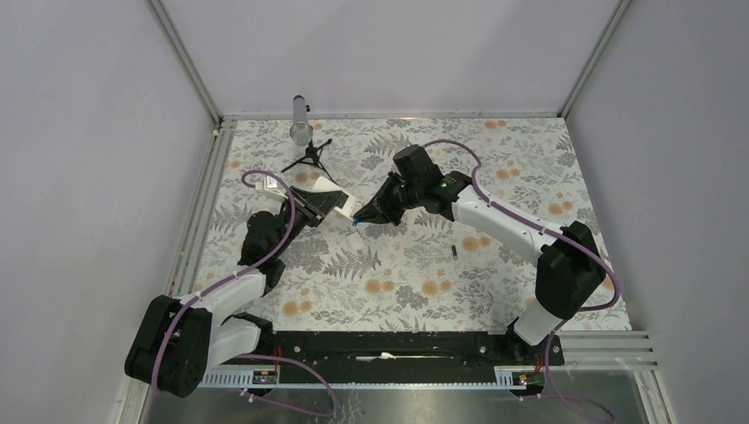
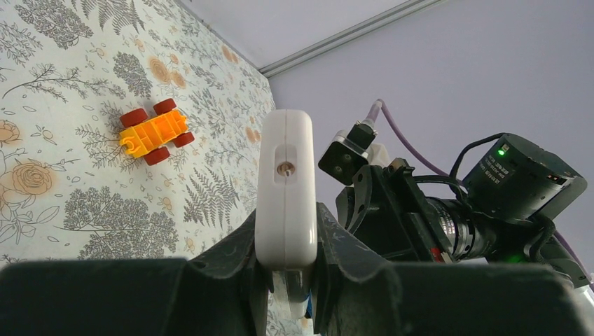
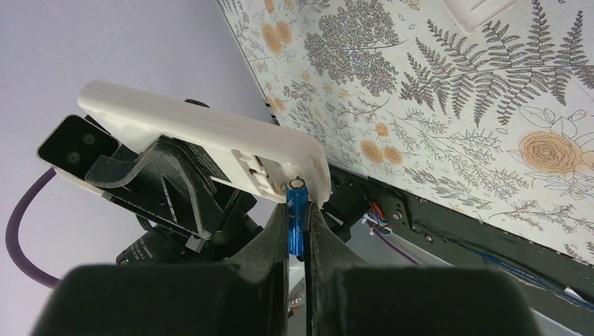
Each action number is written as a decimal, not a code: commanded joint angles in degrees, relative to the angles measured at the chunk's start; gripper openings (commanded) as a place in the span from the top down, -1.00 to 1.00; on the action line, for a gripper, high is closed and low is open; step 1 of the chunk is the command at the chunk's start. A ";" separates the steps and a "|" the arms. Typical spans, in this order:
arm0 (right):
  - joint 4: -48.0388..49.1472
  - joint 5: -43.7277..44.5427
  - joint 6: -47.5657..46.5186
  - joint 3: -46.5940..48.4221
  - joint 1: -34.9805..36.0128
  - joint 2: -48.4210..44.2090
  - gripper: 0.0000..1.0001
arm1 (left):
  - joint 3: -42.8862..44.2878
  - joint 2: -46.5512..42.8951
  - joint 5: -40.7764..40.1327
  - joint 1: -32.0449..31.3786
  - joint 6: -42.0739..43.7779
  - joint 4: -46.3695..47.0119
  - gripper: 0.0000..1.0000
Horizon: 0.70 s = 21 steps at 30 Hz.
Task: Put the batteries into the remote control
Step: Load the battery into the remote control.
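Note:
My left gripper [image 1: 320, 207] is shut on the white remote control [image 1: 334, 200] and holds it above the table. In the left wrist view the remote [image 2: 285, 189] stands edge-on between the fingers [image 2: 238, 245]. My right gripper [image 1: 360, 217] is shut on the blue battery [image 3: 297, 220]. The battery's metal tip is at the open battery bay at the end of the remote [image 3: 210, 140]. It shows as a blue speck in the top view [image 1: 355, 221]. The dark battery [image 1: 454, 251] lies on the table below the right arm.
An orange toy car [image 2: 154, 131] with red wheels lies on the floral table. A small flat white cover piece [image 3: 476, 10] lies on the table. A black mini tripod [image 1: 309, 157] and a grey cylinder [image 1: 301, 119] stand at the back left.

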 commanded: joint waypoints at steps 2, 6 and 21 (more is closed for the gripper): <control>-0.16 1.78 1.00 0.04 0.50 1.02 0.98 | -0.24 -1.61 0.40 -0.26 0.98 3.34 1.00; -0.30 2.52 0.83 0.17 0.50 1.65 0.97 | -0.30 -2.25 0.99 -0.24 0.85 1.82 1.00; 0.84 0.29 1.09 0.21 0.29 3.96 0.92 | 0.91 -4.52 0.97 -0.18 0.81 -3.44 1.00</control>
